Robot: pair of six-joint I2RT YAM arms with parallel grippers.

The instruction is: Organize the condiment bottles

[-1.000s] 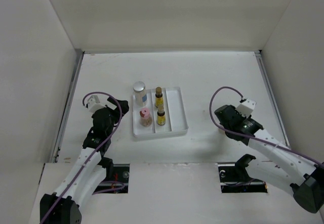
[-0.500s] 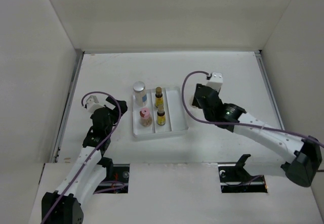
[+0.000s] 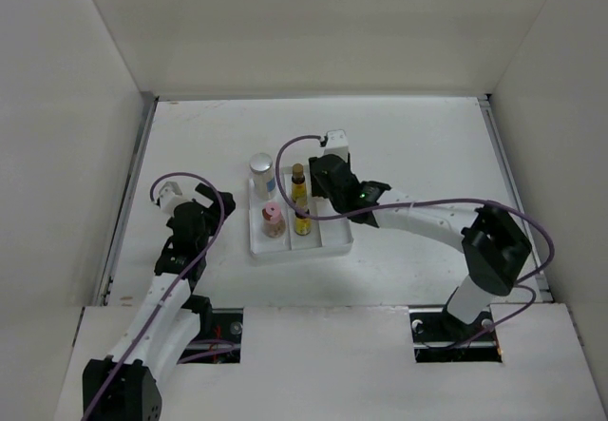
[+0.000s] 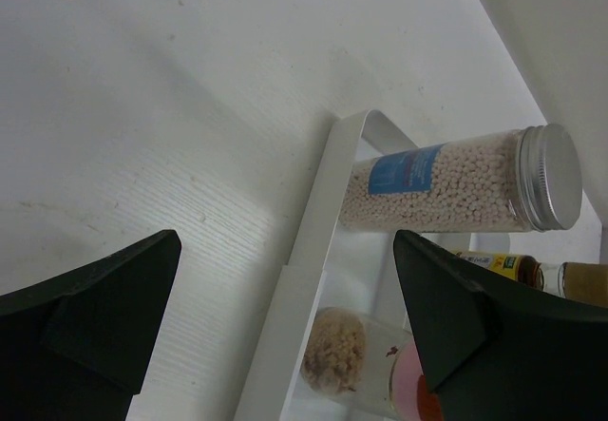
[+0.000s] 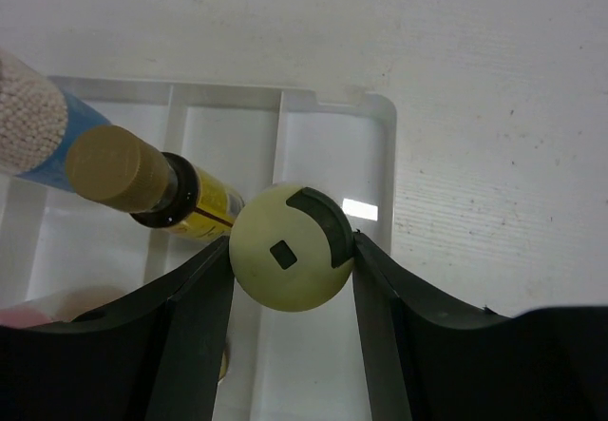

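Already in tray (image 3: 336, 235), four bottles (image 3: 274, 220) (cream bottle (image 5: 290, 259) held)

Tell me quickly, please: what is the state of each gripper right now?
Left gripper: open, holding nothing.
Right gripper: shut on the squat cream bottle.

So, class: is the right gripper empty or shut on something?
Shut on the cream bottle: the right gripper presses both sides of its cap, over the tray's right compartment.
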